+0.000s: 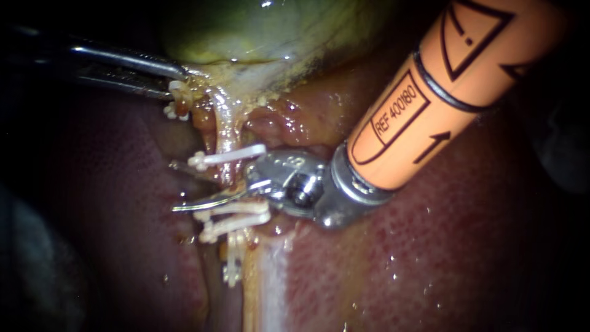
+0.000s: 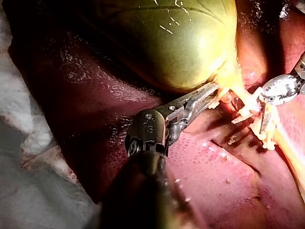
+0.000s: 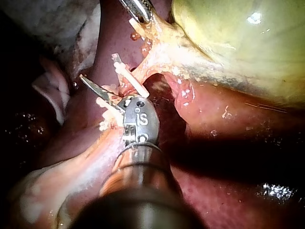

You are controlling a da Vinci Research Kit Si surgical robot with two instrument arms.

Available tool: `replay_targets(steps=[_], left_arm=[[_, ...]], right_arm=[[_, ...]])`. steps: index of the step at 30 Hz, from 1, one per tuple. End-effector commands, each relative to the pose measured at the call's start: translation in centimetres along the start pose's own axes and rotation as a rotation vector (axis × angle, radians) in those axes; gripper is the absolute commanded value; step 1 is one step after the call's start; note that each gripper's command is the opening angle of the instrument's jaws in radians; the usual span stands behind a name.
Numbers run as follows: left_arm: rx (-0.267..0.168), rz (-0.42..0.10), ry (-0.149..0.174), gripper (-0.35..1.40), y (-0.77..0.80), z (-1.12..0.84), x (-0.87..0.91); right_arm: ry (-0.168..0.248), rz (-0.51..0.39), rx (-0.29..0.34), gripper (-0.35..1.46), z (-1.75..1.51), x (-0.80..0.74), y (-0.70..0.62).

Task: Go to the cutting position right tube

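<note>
The right instrument comes in from the upper right. Its two thin blades stand a little apart, and the right tube runs between them. A white clip sits on the tube just above the blades, with more just below. The left instrument pinches pale tissue right under the green gallbladder. Red liver lies all around.
</note>
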Motion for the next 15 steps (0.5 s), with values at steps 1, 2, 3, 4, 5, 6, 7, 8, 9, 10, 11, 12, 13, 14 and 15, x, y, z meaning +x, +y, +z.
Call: replay_targets(steps=[1,2,3,4,5,6,7,8,9,10,11,12,13,14,15], left_arm=[[0.000,0.000,0.000,-0.35,0.00,0.00,0.00],[0.000,0.000,0.000,-0.35,0.00,-0.01,0.00],[0.000,0.000,0.000,-0.35,0.00,-0.01,0.00],[0.000,0.000,0.000,-0.35,0.00,-0.01,0.00],[0.000,0.000,0.000,-0.35,0.00,-0.01,0.00],[0.000,0.000,0.000,-0.35,0.00,-0.01,0.00],[0.000,0.000,0.000,-0.35,0.00,-0.01,0.00],[-0.001,0.000,0.000,-0.35,0.00,-0.01,0.00],[-0.001,0.000,0.000,-0.35,0.00,-0.01,0.00],[-0.001,0.000,0.000,-0.35,0.00,-0.01,0.00],[-0.001,0.000,0.000,-0.35,0.00,-0.01,0.00],[-0.001,0.000,0.000,-0.35,0.00,-0.01,0.00],[-0.001,0.000,0.000,-0.35,0.00,-0.01,0.00],[-0.001,0.000,0.000,-0.35,0.00,-0.01,0.00],[-0.001,0.000,0.000,-0.35,0.00,-0.01,0.00]], right_arm=[[0.000,0.003,0.008,1.28,0.00,0.06,-0.06],[0.003,0.005,0.014,1.28,-0.01,0.10,-0.11],[0.005,0.013,0.021,1.28,-0.01,0.16,-0.16],[0.013,0.021,0.031,1.28,-0.02,0.22,-0.22],[0.018,0.029,0.039,1.26,-0.02,0.28,-0.27],[0.022,0.037,0.048,1.26,-0.02,0.34,-0.33],[0.022,0.040,0.051,1.26,-0.02,0.38,-0.38],[0.025,0.047,0.054,1.26,-0.02,0.42,-0.42],[0.029,0.049,0.057,1.26,-0.02,0.45,-0.45],[0.034,0.051,0.061,1.26,-0.02,0.49,-0.49],[0.040,0.052,0.064,1.26,-0.02,0.51,-0.51],[0.043,0.052,0.067,1.26,-0.02,0.53,-0.52],[0.046,0.053,0.069,1.26,-0.02,0.55,-0.54],[0.046,0.060,0.070,1.26,-0.02,0.56,-0.54],[0.046,0.060,0.070,1.26,-0.02,0.57,-0.54]])
